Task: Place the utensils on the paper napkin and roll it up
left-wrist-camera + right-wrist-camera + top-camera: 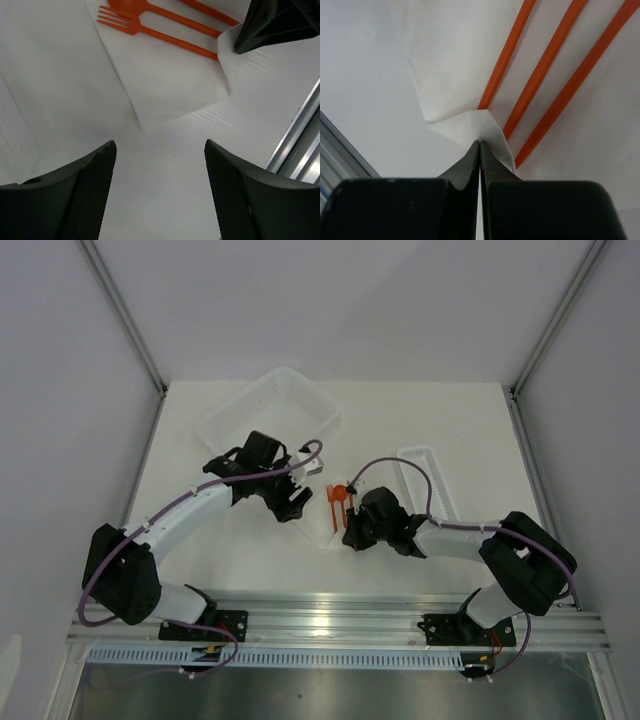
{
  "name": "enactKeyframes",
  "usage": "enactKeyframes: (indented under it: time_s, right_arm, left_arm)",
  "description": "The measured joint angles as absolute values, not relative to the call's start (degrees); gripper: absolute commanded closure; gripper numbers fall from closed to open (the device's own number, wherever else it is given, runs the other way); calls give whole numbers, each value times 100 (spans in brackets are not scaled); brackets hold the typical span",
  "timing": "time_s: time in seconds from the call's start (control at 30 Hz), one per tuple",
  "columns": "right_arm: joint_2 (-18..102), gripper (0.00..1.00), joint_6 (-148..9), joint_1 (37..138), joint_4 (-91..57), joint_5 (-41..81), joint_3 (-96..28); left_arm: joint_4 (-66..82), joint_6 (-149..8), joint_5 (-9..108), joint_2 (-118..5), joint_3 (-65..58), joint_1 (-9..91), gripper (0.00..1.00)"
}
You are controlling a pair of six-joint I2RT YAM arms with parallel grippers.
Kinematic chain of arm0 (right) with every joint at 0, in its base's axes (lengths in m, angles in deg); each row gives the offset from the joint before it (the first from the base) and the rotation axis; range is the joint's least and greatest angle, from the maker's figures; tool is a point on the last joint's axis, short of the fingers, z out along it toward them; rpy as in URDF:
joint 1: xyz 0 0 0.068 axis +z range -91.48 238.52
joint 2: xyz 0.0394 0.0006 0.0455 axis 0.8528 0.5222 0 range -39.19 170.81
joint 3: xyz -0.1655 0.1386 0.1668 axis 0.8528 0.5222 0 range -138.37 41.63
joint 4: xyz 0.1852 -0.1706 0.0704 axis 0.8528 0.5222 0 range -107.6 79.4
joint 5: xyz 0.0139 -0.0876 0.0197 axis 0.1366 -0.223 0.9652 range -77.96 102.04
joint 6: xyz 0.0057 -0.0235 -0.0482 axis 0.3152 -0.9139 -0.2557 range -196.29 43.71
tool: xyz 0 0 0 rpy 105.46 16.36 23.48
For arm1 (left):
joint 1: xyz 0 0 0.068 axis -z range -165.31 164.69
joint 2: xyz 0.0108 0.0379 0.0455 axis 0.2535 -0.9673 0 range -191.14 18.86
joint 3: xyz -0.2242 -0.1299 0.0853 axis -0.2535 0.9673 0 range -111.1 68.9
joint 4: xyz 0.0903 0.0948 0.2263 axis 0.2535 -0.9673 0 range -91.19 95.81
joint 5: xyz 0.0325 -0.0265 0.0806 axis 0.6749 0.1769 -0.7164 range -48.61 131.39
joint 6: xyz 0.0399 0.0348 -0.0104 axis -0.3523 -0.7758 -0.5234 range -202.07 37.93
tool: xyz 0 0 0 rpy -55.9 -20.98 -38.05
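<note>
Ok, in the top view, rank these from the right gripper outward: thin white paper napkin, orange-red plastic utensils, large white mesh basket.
1. white paper napkin: corner pinched by the right gripper.
2. orange-red plastic utensils: on the napkin, just beyond.
3. white mesh basket: rear left.

Bright, even light from above, white table (pixel 440 415) nearly washed out, faint soft shadows, glare on the near metal rail (pixel 330 612), wrist views crisp on the napkin (pixel 170 80) — close fingers (pixel 462 167) dark, slightly soft.
</note>
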State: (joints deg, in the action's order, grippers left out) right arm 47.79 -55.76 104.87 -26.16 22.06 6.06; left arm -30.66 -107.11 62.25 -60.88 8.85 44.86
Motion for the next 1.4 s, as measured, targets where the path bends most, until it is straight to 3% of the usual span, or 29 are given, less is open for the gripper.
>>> enactKeyframes:
  time_s: [0.37,0.53,0.87,0.97,1.0,1.03,1.13,1.23,1.33,1.4]
  right_arm:
    - [4777,100,-5287,10401,-2653,2195,615]
    - [4801,100,-5187,10325,-2732,2193,615]
    - [4864,100,-5034,10006,-2963,2359,757]
    - [4864,100,-4979,9982,-3049,2411,809]
    - [4864,100,-4973,9968,-3068,2429,820]
    - [4866,100,-4968,9960,-3084,2451,825]
    - [4895,100,-4936,9927,-3123,2505,831]
    - [4906,100,-4907,9885,-3165,2569,849]
    - [4906,100,-4881,9859,-3173,2608,864]
    - [4906,100,-4863,9844,-3173,2628,864]
  left_arm:
    - [-4166,-12304,6802,-5173,682,4490,21]
    - [-4625,-13338,6896,-4864,560,4495,28]
    - [-3034,-15268,7095,-5317,1456,5402,32]
    - [-2811,-15539,7108,-5754,1443,5811,48]
    - [-2791,-15583,7121,-5918,1392,5898,57]
    - [-2789,-15620,7143,-6095,1314,5972,73]
    - [-2780,-15858,7165,-6534,1054,6068,85]
    - [-2999,-16162,7161,-6853,809,6084,80]
    - [-3420,-16368,7167,-7232,365,6090,66]
    - [-3744,-16389,7176,-7492,42,6093,63]
